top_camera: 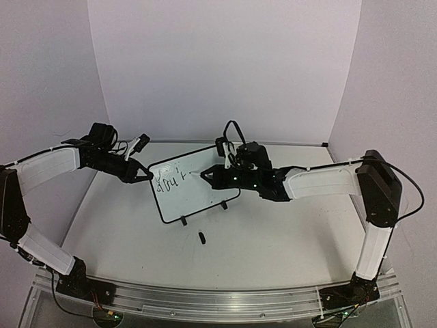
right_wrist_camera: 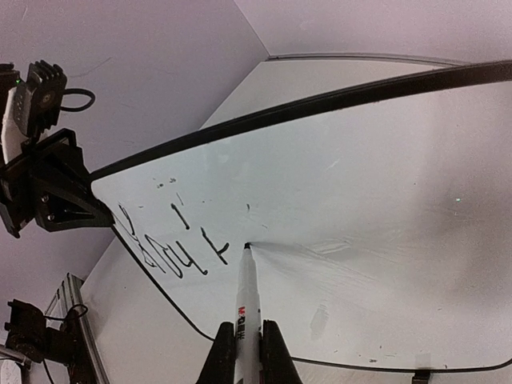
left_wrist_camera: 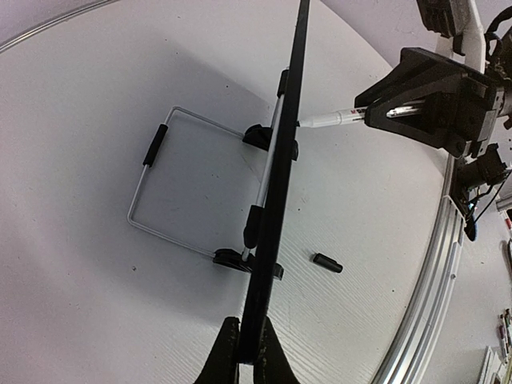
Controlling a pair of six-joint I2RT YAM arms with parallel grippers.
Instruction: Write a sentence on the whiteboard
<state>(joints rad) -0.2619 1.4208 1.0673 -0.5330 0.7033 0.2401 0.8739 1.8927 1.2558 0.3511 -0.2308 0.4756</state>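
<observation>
Board [top_camera: 194, 184] is standing on its feet near the middle of the table [top_camera: 287, 239], a little toward the far edge. Its long axis is running left to right and slanting toward the far right, with the written face turning toward the right arm. Left pincer [left_wrist_camera: 240, 360] is clamping shut on the board's left end, fingers either side of the thin frame, and bracing it edge-on. Right pincer [right_wrist_camera: 244, 352] is clamping shut on the marker [right_wrist_camera: 244, 296]. The marker's long axis is running straight out from the fingers and meeting the face steeply, close to square-on in the left wrist view. Its tip is touching the face just beside the last stroke. The sentence [right_wrist_camera: 172, 244] is showing only its first few letters, bunched at the held end near the left pincer. The bare face is lying away from that pincer, toward the free right end. Judging by this, the next strokes are calling for travel along the board's long axis, away from the left pincer. The right arm is the nearer one to that bare stretch. Cap [top_camera: 202, 237] is lying loose on the table, just near of the feet.
</observation>
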